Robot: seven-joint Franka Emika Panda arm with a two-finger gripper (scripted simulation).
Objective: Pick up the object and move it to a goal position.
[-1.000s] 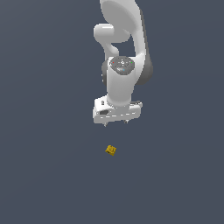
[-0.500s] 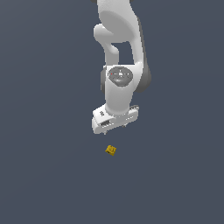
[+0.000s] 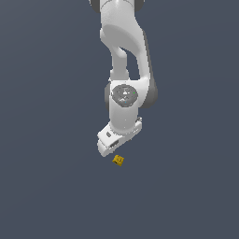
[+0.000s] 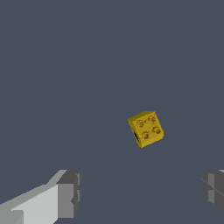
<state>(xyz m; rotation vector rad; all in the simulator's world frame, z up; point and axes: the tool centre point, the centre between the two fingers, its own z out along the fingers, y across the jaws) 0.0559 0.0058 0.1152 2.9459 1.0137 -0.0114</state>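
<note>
White gripper (image 3: 113, 150) has dropped low and swung round since a second ago, now hanging just above the yellow studded block (image 3: 118, 160). Wrist view shows grey fingertips (image 4: 70, 192) set wide apart, nothing between them; block (image 4: 145, 128) ahead of the gap, untouched. Block sits on the plain grey floor (image 3: 46, 186), same spot. Approach nearly done; grasp not yet made.

exterior wide, wrist close, perhaps downward
</note>
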